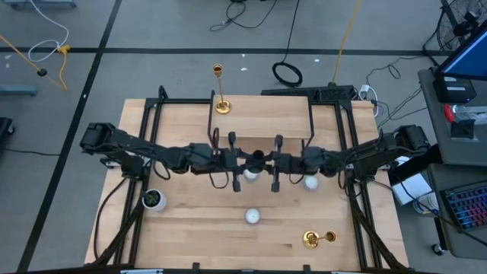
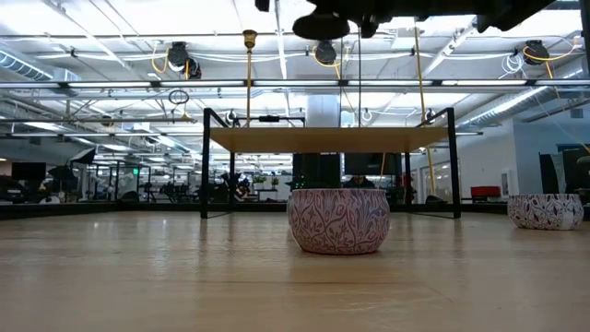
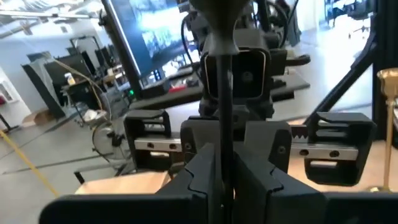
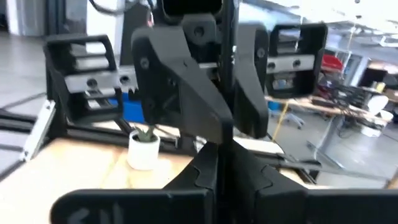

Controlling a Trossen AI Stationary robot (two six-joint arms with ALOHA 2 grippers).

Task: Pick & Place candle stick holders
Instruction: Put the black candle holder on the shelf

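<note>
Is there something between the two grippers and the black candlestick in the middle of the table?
Nothing visible. The left gripper and the right gripper meet over mid-table, and both are closed directly on the black candlestick, which hangs between them above the table.

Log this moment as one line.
left gripper: shut on black candlestick | right gripper: shut on same candlestick, above table middle | upright gold candlestick: on raised shelf | second gold candlestick: standing on table

Bright, even overhead light; ceiling strip lamps (image 2: 138, 18) glare above the raised shelf (image 2: 327, 138); the table (image 1: 198, 228) shows soft shadows; both wrist views blur close up.
</note>
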